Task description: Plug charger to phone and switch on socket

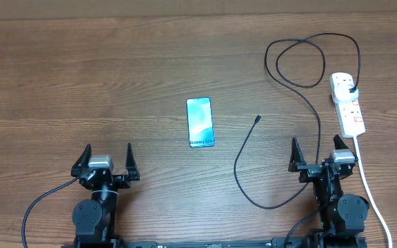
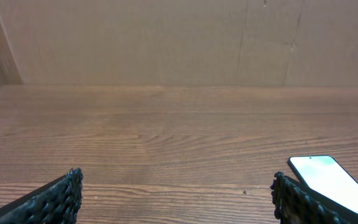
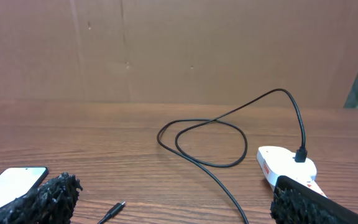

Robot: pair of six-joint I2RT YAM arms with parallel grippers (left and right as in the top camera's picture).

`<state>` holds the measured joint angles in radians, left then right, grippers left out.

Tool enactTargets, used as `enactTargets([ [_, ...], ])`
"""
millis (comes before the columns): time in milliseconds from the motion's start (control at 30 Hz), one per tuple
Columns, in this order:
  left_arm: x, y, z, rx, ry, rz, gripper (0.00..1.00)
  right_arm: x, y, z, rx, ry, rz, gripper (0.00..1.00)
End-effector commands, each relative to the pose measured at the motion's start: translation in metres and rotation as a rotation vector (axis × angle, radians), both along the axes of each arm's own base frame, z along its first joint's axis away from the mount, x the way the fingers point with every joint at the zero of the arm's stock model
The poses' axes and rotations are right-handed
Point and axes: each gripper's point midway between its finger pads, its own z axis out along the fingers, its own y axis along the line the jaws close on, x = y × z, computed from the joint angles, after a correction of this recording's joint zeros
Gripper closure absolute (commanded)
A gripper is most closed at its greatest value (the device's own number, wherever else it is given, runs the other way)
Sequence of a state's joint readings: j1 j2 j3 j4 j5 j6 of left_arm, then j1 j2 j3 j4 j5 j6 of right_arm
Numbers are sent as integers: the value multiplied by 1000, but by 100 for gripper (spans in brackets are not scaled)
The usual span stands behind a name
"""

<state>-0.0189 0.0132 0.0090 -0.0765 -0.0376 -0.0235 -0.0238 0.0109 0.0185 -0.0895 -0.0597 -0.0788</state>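
- One phone (image 1: 200, 122) lies flat on the table (image 1: 81, 69), screen up, with its dark lettering at the short edge nearer the robot.
- One socket (image 1: 347, 103), a white strip with red switches too small to count, lies well to the right of the phone; one white cord (image 1: 371, 193) leaves its near end.
- One charger (image 1: 319, 117): its black plug (image 1: 351, 89) sits in a white adapter on the socket's end farthest from the robot.
- From there the cable curls in a loop farther back than the phone, then runs toward the robot and bends back.
- The one connector tip (image 1: 257, 119) lies on the table to the phone's right, between phone and socket, apart from both.
- Two grippers are in view.
- The left gripper (image 1: 109, 153) hangs nearer the robot than the phone and to its left, jaws spread wide, nothing between them.
- The right gripper (image 1: 315, 146) hangs to the phone's right, also nearer the robot, jaws likewise wide apart and empty, with the cable passing just under it.
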Motion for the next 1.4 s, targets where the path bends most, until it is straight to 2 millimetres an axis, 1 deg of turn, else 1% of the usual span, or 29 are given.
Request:
enactTargets([
  [0, 0, 1, 0, -14, -6, 3, 0, 0, -1, -1, -5, -6, -4, 0],
  [100, 0, -2, 4, -39, -23, -13, 0, 0, -1, -1, -5, -6, -4, 0],
  [133, 0, -13, 8, -103, -36, -70, 0, 0, -1, -1, -5, -6, -4, 0],
  [200, -7, -53, 10, -339, 3, -295, 0, 0, -1, -1, -5, -6, -4, 0],
  [267, -19, -82, 15, -563, 64, -458, 0, 0, -1, -1, -5, -6, -4, 0],
  [300, -24, -92, 17, -702, 113, -510, 0, 0, -1, -1, -5, -6, -4, 0],
  [367, -23, -90, 24, -830, 117, -497, 0, 0, -1, -1, -5, -6, -4, 0],
  [433, -26, -90, 52, -806, 5, -544, 0, 0, -1, -1, -5, -6, -4, 0],
  [467, -32, -90, 78, -772, -107, -595, 0, 0, -1, -1, -5, -6, -4, 0],
  [500, -44, -88, 114, -717, -271, -648, 0, 0, -1, -1, -5, -6, -4, 0],
  [533, -55, -82, 141, -671, -412, -657, 0, 0, -1, -1, -5, -6, -4, 0],
  [567, -61, -77, 156, -657, -488, -648, 0, 0, -1, -1, -5, -6, -4, 0],
  [600, -69, -66, 178, -661, -581, -612, 0, 0, -1, -1, -5, -6, -4, 0],
  [633, -71, -62, 186, -666, -607, -592, 0, 0, -1, -1, -5, -6, -4, 0],
  [700, -77, -52, 213, -624, -652, -521, 0, 0, -1, -1, -5, -6, -4, 0],
  [733, -81, -51, 227, -554, -657, -496, 0, 0, -1, -1, -5, -6, -4, 0],
  [767, -83, -52, 235, -510, -653, -480, 0, 0, -1, -1, -5, -6, -4, 0],
  [833, -83, -52, 256, -416, -587, -429, 0, 0, -1, -1, -5, -6, -4, 0],
  [900, -76, -52, 263, -370, -474, -387, 0, 0, -1, -1, -5, -6, -4, 0],
  [933, -67, -52, 263, -365, -333, -357, 0, 0, -1, -1, -5, -6, -4, 0],
  [1000, -52, -58, 258, -339, -142, -352, 0, 0, -1, -1, -5, -6, -4, 0],
  [1033, -38, -63, 253, -334, 12, -353, 0, 0, -1, -1, -5, -6, -4, 0],
  [1100, -22, -71, 244, -311, 227, -375, 0, 0, -1, -1, -5, -6, -4, 0],
  [1133, -15, -81, 237, -326, 391, -423, 0, 0, -1, -1, -5, -6, -4, 0],
  [1200, -11, -105, 228, -425, 616, -542, 0, 0, -1, -1, -5, -6, -4, 0],
  [1267, 6, -115, 224, -463, 684, -593, 0, 0, -1, -1, -5, -6, -4, 0],
  [1300, 15, -115, 216, -479, 729, -571, 0, 0, -1, -1, -5, -6, -4, 0],
  [1333, 23, -113, 202, -484, 798, -517, 0, 0, -1, -1, -5, -6, -4, 0],
  [1367, 27, -113, 194, -476, 835, -493, 0, 0, -1, -1, -5, -6, -4, 0],
])
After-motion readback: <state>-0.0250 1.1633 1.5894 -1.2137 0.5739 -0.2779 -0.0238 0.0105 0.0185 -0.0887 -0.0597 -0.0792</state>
